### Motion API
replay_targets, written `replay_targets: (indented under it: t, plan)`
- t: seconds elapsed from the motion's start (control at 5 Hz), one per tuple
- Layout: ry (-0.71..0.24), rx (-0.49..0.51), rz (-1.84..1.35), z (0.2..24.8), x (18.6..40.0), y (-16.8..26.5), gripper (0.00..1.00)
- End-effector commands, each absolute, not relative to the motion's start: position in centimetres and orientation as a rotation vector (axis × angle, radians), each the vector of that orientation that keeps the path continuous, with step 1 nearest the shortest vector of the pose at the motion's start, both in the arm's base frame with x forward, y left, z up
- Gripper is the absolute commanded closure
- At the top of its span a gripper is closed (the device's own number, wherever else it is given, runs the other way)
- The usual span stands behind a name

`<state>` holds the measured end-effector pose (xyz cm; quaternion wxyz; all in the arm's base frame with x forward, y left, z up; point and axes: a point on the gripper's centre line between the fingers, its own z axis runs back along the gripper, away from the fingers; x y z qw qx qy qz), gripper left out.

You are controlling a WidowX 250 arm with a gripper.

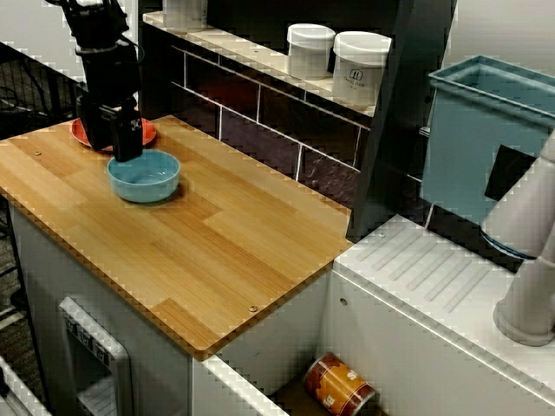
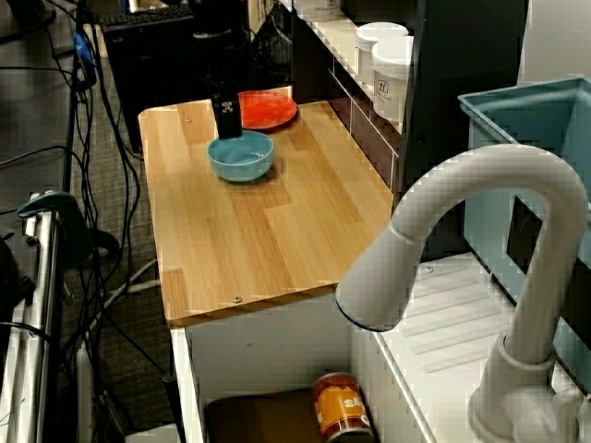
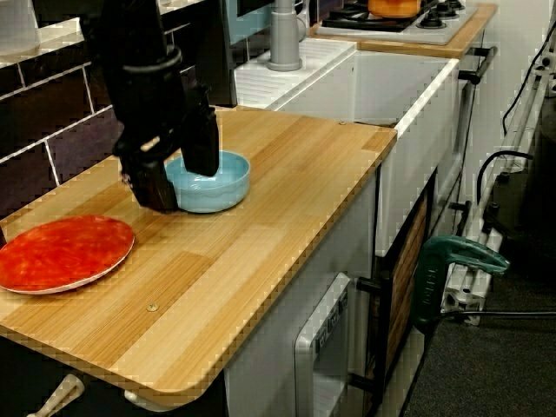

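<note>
A light blue bowl (image 1: 147, 178) (image 2: 242, 161) (image 3: 217, 187) stands on the wooden counter (image 1: 217, 251). My black gripper (image 1: 126, 152) (image 2: 226, 129) (image 3: 178, 178) points down at the bowl's rim, on the side toward the red plate. In the view from the counter's end, one finger stands inside the bowl and the other (image 3: 152, 187) outside it, with the rim between them. How tightly they press the rim does not show. The bowl rests flat on the wood. A red plate (image 1: 147, 132) (image 2: 268, 109) (image 3: 65, 252) lies just beyond the gripper, partly hidden by the arm in the view from above.
Two white jars (image 1: 310, 50) (image 1: 360, 68) stand on the tiled ledge behind the counter. A sink with a white faucet (image 2: 480, 231) adjoins the counter, with an orange can (image 1: 340, 386) in the basin. A teal bin (image 1: 486, 139) sits past it. Cables (image 2: 102, 120) hang by the counter's outer edge.
</note>
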<state>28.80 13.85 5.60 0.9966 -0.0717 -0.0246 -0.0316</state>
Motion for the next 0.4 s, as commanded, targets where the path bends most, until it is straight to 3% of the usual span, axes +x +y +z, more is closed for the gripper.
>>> replay_targets:
  t: [0.0, 0.2]
  plan:
    - [-0.104, -0.110, -0.105, 8.5, 29.1, 11.7, 0.00]
    - [-0.150, -0.104, -0.056, 8.8, 30.9, 11.0, 0.00]
